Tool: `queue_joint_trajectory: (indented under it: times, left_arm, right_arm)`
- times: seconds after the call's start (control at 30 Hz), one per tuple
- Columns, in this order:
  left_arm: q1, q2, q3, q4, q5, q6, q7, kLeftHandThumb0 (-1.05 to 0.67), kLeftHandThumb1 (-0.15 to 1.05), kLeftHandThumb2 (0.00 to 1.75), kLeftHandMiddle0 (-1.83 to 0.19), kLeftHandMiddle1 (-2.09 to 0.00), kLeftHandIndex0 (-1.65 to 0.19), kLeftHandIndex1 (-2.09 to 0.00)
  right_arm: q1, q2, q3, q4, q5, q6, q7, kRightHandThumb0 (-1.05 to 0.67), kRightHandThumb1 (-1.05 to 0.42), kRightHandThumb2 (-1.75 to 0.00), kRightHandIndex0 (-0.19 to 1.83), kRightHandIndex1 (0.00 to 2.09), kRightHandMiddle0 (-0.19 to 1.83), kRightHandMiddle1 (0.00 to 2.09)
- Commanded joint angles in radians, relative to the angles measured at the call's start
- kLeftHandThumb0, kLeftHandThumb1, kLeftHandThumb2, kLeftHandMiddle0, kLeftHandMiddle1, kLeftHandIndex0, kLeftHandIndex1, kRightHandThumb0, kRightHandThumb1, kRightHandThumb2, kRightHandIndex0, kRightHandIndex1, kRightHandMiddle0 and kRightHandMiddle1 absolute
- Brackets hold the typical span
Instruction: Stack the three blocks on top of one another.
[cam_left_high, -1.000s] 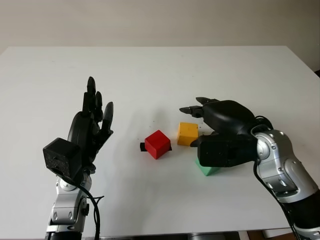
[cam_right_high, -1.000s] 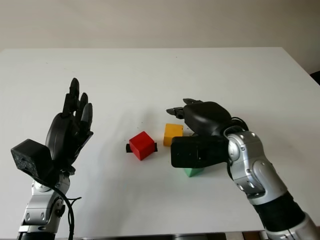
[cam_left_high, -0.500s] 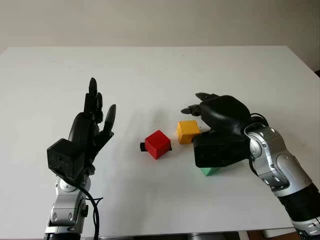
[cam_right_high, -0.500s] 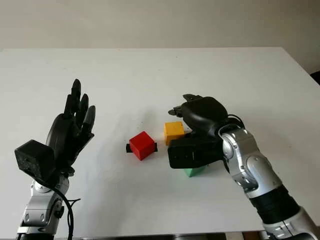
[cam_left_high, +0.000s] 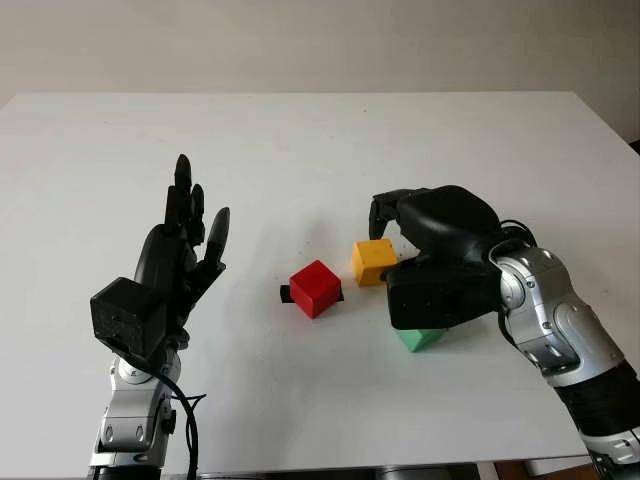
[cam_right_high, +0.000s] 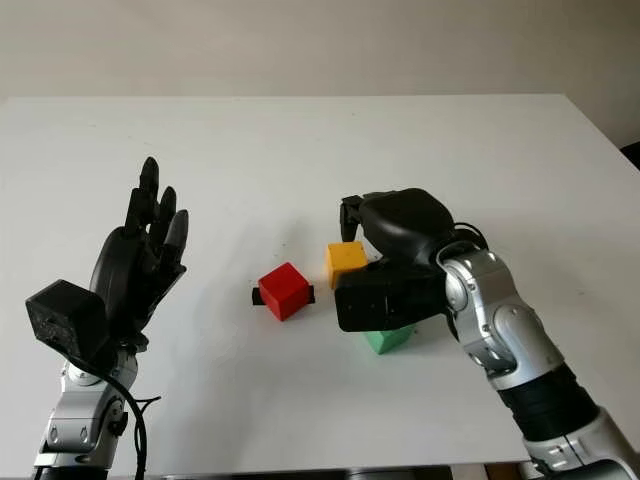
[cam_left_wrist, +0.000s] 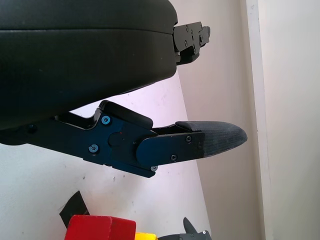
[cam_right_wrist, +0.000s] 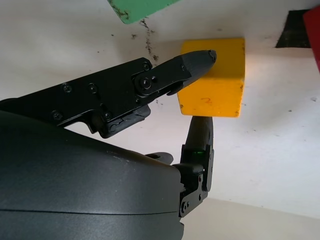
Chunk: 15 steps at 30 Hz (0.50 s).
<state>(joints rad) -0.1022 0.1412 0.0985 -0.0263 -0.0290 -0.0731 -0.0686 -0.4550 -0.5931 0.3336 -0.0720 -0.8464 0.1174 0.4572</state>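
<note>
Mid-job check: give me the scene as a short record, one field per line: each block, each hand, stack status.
yellow block: on the table, unstacked, between the right hand's fingers
red block: on the table beside the yellow one, apart from it, a black marker at its base
green block: on the table, partly hidden under the right hand
right hand: fingers closing around the yellow block, not lifted
left hand: open, raised above the table, away from the blocks
stack status: none stacked yet
</note>
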Motion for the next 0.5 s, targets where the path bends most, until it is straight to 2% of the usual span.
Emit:
queue_joint_trajectory:
  times: [0.0, 0.23, 0.4, 0.47]
  left_arm:
    - [-0.014, 0.0, 0.002, -0.001, 0.002, -0.007, 0.004, -0.69, 1.05, 0.51, 0.1, -0.05, 0.15, -0.05]
    - [-0.012, -0.005, 0.001, -0.006, -0.004, 0.0, 0.005, -0.68, 1.05, 0.5, 0.11, -0.05, 0.16, -0.05]
    - [-0.01, -0.002, -0.004, -0.001, 0.012, -0.009, 0.014, -0.68, 1.05, 0.51, 0.1, -0.06, 0.15, -0.06]
    - [-0.009, -0.003, -0.004, -0.002, 0.014, -0.007, 0.016, -0.68, 1.05, 0.51, 0.1, -0.06, 0.15, -0.06]
  right_arm:
    - [-0.017, 0.005, -0.014, 0.01, 0.017, -0.01, 0.001, -0.54, -0.97, -0.06, 0.35, 0.07, 0.35, 1.17]
    - [-0.015, -0.001, -0.024, 0.036, 0.055, -0.05, -0.03, -0.42, -0.99, -0.06, 0.4, 0.09, 0.38, 1.18]
    - [-0.017, 0.004, -0.041, 0.067, 0.081, -0.094, -0.075, -0.4, -0.99, -0.05, 0.43, 0.09, 0.41, 1.16]
    - [-0.023, 0.012, -0.059, 0.074, 0.118, -0.091, -0.073, -0.4, -1.0, -0.06, 0.41, 0.07, 0.37, 1.28]
